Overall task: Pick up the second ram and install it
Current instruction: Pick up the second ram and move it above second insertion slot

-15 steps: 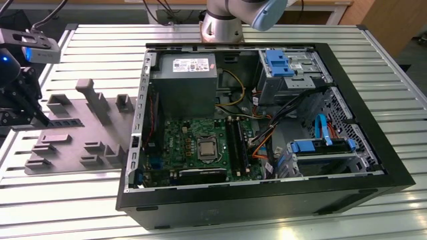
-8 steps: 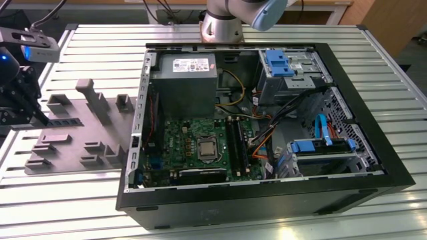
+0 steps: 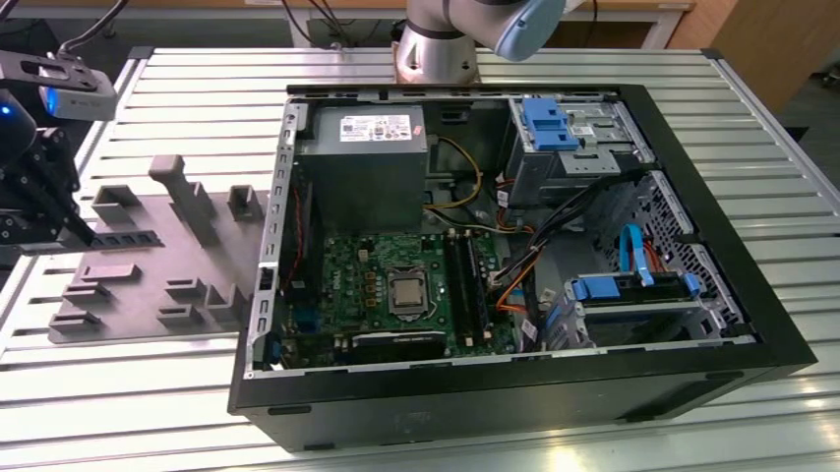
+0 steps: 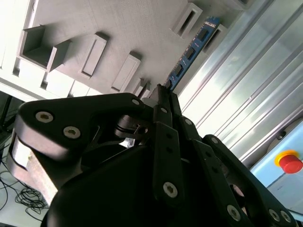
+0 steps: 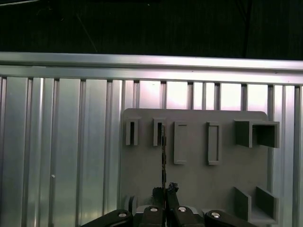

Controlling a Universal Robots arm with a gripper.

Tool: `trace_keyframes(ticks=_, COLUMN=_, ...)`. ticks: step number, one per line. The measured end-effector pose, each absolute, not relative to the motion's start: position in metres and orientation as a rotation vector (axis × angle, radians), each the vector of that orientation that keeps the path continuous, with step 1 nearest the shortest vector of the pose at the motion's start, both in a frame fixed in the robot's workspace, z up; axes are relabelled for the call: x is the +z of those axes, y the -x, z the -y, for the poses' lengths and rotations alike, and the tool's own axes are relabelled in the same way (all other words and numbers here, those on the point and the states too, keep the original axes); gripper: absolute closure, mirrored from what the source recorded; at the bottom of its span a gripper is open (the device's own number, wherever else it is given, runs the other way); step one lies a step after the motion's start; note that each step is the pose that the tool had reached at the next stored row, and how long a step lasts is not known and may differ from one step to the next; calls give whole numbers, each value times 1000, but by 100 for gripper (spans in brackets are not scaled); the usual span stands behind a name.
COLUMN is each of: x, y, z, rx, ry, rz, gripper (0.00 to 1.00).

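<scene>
Exterior view placed the gripper (image 3: 77, 232) at its left edge, above a grey holder plate (image 3: 145, 285) lying on the slatted metal table (image 3: 118, 393); the open computer case (image 3: 525, 393) lay well apart, toward the exterior view's right, with the green motherboard (image 3: 354, 285) inside it and the long black memory slots (image 3: 462, 280) running beside the processor socket. In the second wrist view the fingers (image 4: 165, 142) were drawn narrow and clamped on one end of the second ram (image 4: 191, 49); the blue stick reached out from the tips over the plate, its far end close to one of the raised slot holders (image 4: 187, 19); whether that end touched the holder could not be told. In the first wrist view the stick showed edge-on as a thin dark line rising from the fingertips across the plate.
</scene>
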State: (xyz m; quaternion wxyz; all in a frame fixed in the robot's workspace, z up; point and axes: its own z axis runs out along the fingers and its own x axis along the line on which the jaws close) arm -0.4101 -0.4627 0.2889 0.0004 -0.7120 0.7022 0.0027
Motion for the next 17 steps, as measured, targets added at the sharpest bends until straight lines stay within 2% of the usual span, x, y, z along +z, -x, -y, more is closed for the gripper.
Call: trace_keyframes(ticks=17, x=295, y=410, z=462, rx=8, ry=2236, rz=-2206, gripper=86)
